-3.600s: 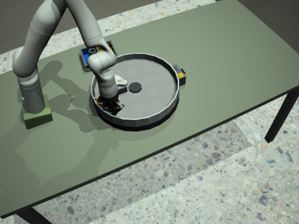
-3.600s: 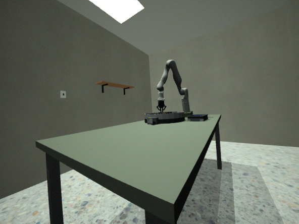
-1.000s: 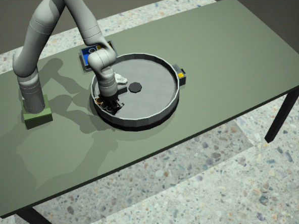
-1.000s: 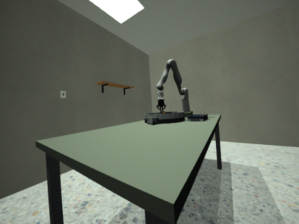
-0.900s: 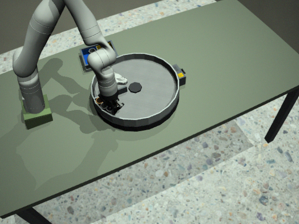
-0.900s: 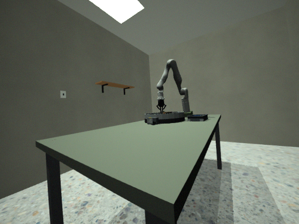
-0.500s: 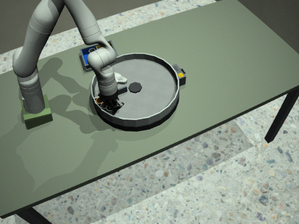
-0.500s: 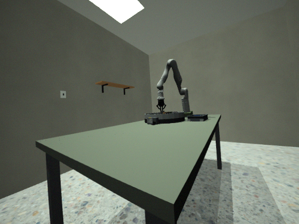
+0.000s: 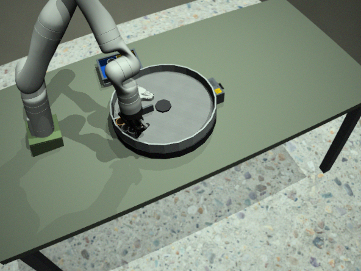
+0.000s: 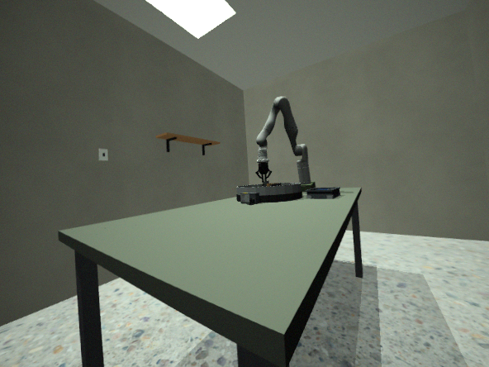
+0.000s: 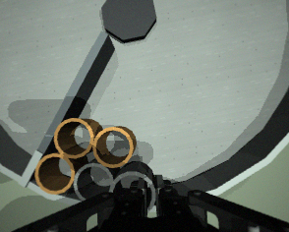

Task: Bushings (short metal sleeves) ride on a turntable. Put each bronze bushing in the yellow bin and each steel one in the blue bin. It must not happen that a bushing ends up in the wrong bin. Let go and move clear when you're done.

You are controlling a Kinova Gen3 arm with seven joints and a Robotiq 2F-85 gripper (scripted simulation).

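Note:
My gripper (image 9: 141,131) (image 10: 265,182) (image 11: 150,185) points down at the turntable's near-left edge. It is shut on the wall of a steel bushing (image 11: 123,176), whose ring shows just left of the fingertips; its height above the turntable (image 9: 183,104) is unclear. Another steel bushing (image 11: 79,172) stands upright close to its left. Three bronze bushings stand upright beyond: one (image 11: 48,173) at the rim, one (image 11: 65,143) by the grey bar, one (image 11: 114,166) farther in. A bin with a blue inside (image 9: 104,72) holds a ring. Yellow parts (image 9: 119,55) show beside it, mostly hidden by the arm.
The turntable's raised rim (image 9: 171,148) stands around the bushings. A grey bar (image 11: 81,93) runs from the rim towards the dark central hub (image 9: 163,105) (image 11: 129,20). A small grey box (image 9: 218,95) (image 10: 249,198) with a yellow patch stands against the turntable's far side from the arm's base.

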